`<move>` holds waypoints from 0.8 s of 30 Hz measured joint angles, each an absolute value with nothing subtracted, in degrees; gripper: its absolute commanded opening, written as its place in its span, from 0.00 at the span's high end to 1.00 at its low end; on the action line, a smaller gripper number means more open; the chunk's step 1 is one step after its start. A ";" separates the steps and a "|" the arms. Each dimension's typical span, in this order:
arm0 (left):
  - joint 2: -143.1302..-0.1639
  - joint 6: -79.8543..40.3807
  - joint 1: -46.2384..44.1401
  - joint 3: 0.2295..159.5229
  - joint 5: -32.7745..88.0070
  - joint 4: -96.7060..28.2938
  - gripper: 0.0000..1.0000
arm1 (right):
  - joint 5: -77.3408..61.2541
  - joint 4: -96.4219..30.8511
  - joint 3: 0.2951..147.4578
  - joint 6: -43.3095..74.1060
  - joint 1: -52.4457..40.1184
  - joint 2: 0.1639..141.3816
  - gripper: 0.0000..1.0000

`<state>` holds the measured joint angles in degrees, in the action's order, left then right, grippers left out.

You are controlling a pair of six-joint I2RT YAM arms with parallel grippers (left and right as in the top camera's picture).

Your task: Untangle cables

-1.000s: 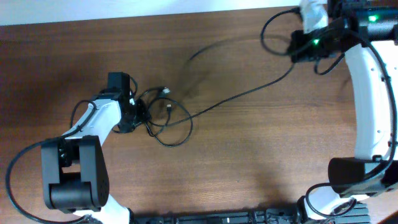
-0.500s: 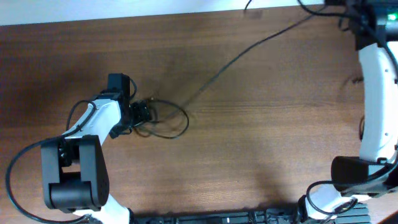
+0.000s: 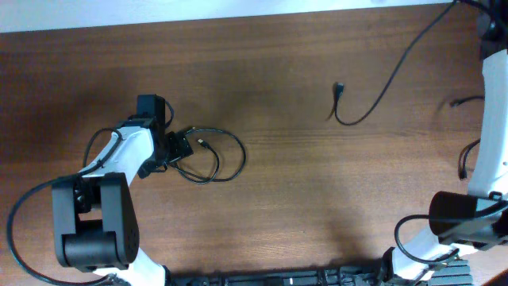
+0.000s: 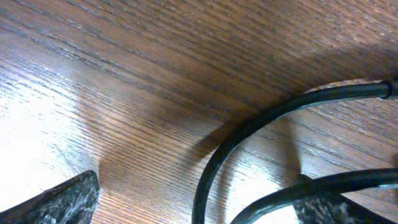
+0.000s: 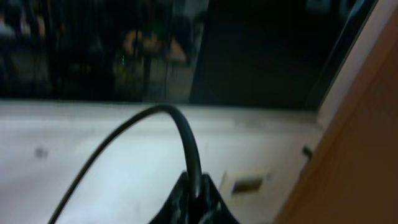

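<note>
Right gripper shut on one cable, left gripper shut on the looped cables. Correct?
No: the left gripper is open, with the looped cables lying between its spread jaws, per the left wrist view. The right gripper is shut on one cable.

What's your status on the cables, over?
Left gripper open over the looped cables. Right gripper shut on the long cable, its free end lying apart from the loops. No obstruction seen.

At 6 o'clock, the right end effector (image 5: 194, 200) pinches a thin black cable (image 5: 189, 140) that arches toward 8 o'clock.
</note>
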<state>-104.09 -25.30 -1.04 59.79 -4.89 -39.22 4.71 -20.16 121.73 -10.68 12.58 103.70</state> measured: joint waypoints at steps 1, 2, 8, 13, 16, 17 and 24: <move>-104.09 -25.28 -1.04 59.83 -4.93 -39.24 0.01 | 4.60 -16.93 121.84 -10.70 12.62 104.25 0.96; -104.09 -25.30 -1.04 59.86 -4.95 -39.24 0.01 | 4.60 -15.77 121.84 -10.96 12.67 104.66 0.96; -104.09 -25.28 -1.04 59.86 -4.95 -39.24 0.01 | 4.47 -4.34 121.93 -12.73 15.53 109.69 0.96; -104.03 -25.28 -1.04 59.86 -4.97 -39.42 0.01 | 2.63 -29.10 122.89 -7.60 16.82 111.50 0.96; -104.03 -25.30 -1.04 59.86 -4.99 -39.44 0.01 | -4.75 -39.40 123.02 -4.60 15.99 116.33 0.96; -104.03 -25.28 -1.04 59.86 -4.99 -39.44 0.01 | -8.64 -43.13 122.98 -4.58 15.16 119.44 0.96; -104.03 -25.28 -1.04 59.86 -4.97 -39.46 0.01 | -15.40 -55.51 122.56 -4.36 11.16 125.40 0.25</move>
